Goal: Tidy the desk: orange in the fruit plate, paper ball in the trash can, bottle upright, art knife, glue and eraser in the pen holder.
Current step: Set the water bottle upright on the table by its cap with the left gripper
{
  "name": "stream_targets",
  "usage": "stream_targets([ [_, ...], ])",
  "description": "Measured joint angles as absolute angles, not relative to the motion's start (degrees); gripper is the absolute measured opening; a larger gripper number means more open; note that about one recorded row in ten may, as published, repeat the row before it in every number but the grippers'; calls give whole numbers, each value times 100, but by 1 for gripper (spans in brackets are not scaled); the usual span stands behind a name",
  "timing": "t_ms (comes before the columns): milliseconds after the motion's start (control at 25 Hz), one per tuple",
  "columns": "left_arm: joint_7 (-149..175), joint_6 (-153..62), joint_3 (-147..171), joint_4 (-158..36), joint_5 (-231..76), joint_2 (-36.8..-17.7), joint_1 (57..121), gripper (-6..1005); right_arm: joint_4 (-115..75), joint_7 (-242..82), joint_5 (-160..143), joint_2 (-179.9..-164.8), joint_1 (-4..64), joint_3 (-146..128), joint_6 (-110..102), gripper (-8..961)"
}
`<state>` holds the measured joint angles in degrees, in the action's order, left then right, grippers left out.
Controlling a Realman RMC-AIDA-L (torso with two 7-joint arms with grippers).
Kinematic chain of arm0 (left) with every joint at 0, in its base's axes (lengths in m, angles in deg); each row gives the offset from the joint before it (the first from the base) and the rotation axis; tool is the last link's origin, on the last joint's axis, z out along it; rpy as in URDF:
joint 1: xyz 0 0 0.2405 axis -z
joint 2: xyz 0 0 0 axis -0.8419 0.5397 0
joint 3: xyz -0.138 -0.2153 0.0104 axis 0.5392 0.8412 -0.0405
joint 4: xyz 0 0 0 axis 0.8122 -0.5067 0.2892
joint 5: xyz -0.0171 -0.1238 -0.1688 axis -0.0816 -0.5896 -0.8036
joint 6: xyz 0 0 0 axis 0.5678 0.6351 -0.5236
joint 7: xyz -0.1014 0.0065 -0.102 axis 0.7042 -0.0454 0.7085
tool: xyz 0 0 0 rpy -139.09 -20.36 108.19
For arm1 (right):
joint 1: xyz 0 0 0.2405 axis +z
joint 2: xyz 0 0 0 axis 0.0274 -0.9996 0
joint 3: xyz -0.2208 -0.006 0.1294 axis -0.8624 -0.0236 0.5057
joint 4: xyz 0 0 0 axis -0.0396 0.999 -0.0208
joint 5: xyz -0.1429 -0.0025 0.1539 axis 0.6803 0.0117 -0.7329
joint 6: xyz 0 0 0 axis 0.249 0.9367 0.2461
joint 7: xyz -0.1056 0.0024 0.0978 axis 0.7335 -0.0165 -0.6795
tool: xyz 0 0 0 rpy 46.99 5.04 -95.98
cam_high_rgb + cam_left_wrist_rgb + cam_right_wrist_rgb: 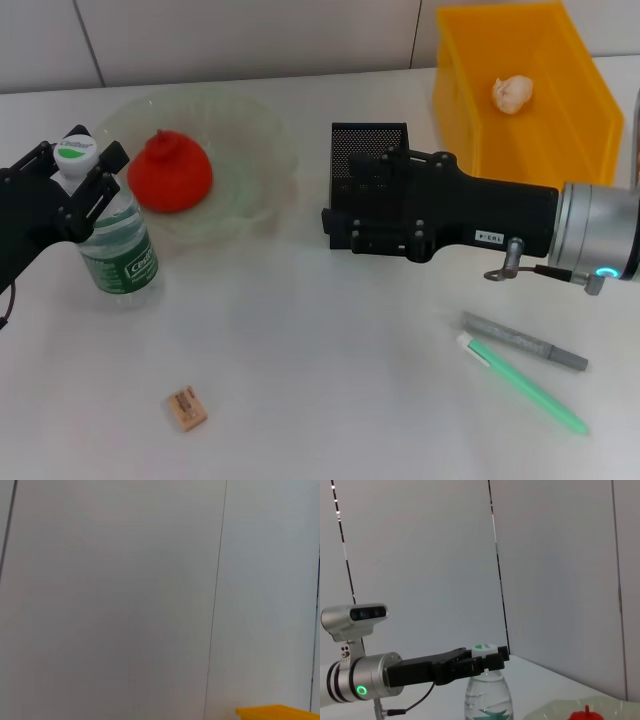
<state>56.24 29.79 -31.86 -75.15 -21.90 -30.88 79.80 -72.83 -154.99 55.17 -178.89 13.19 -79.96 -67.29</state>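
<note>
The clear bottle (116,243) with a white and green cap stands upright at the left, next to the plate. My left gripper (78,158) is closed on the bottle, with a finger on each side of the bottle's neck; it also shows in the right wrist view (492,661) at the bottle (487,700). The orange (170,172) lies in the glass fruit plate (245,150). The paper ball (512,93) lies in the yellow bin (590,110). My right gripper (335,228) hangs in front of the black mesh pen holder (368,145). The eraser (187,410) lies near the front.
A grey pen-shaped item (525,340) and a green one (525,385) lie side by side at the front right, below my right arm. A corner of the yellow bin (275,712) shows in the left wrist view under a white wall.
</note>
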Motion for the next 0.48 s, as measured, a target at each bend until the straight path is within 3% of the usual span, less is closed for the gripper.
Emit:
stream_targets([
  [480, 5607, 3029, -3167, -7517, -2189, -3088, 7907, 495, -7303, -15507, 5502, -17898, 1376, -7995, -6718, 773],
])
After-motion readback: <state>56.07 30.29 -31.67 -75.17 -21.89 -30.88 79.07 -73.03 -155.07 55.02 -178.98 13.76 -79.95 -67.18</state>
